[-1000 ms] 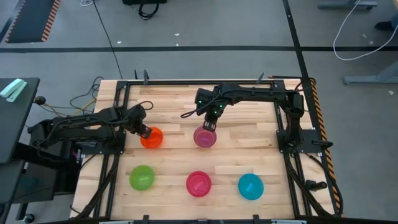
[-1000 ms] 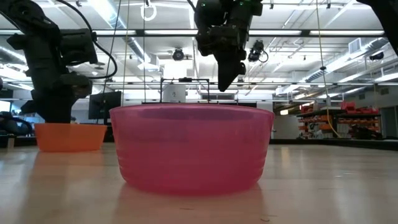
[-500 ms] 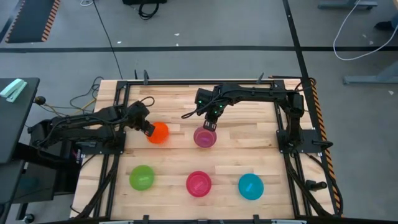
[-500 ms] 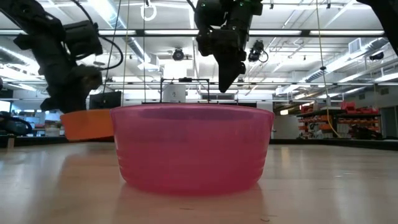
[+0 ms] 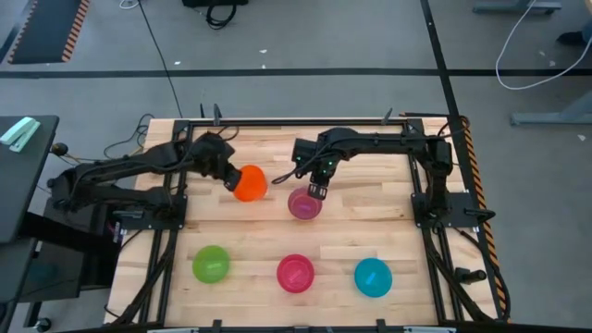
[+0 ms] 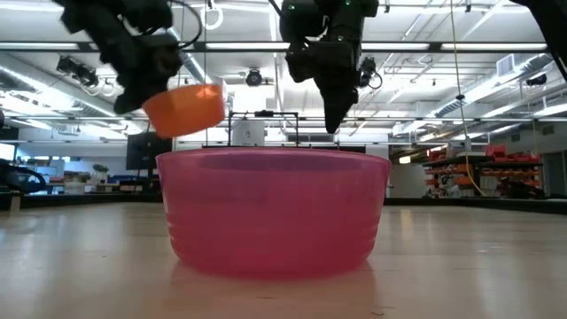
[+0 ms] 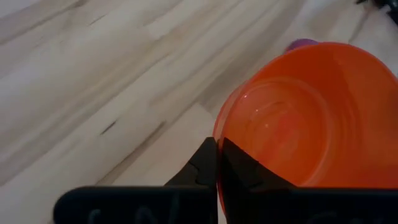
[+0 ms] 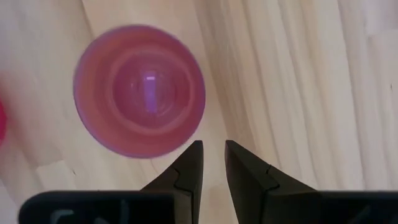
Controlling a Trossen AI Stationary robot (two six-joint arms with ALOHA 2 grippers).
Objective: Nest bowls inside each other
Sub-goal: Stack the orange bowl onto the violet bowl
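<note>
Wooden slat table (image 5: 370,222), orange bowl (image 5: 249,183) lifted, rim pinched by left gripper (image 5: 228,178), right gripper (image 5: 317,191) slightly parted above purple bowl (image 5: 304,203), green (image 5: 211,265), magenta (image 5: 296,273), blue bowls (image 5: 373,277) nearer, workshop hall behind, purple bowl hidden in low view.

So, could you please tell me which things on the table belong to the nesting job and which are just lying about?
Part of the job:
- orange bowl, lifted by the left end effector
- purple bowl, under the right end effector
- green bowl
- magenta-pink bowl
- blue bowl

Just lying about:
- nothing else on the table; cables hang off its left edge
</note>
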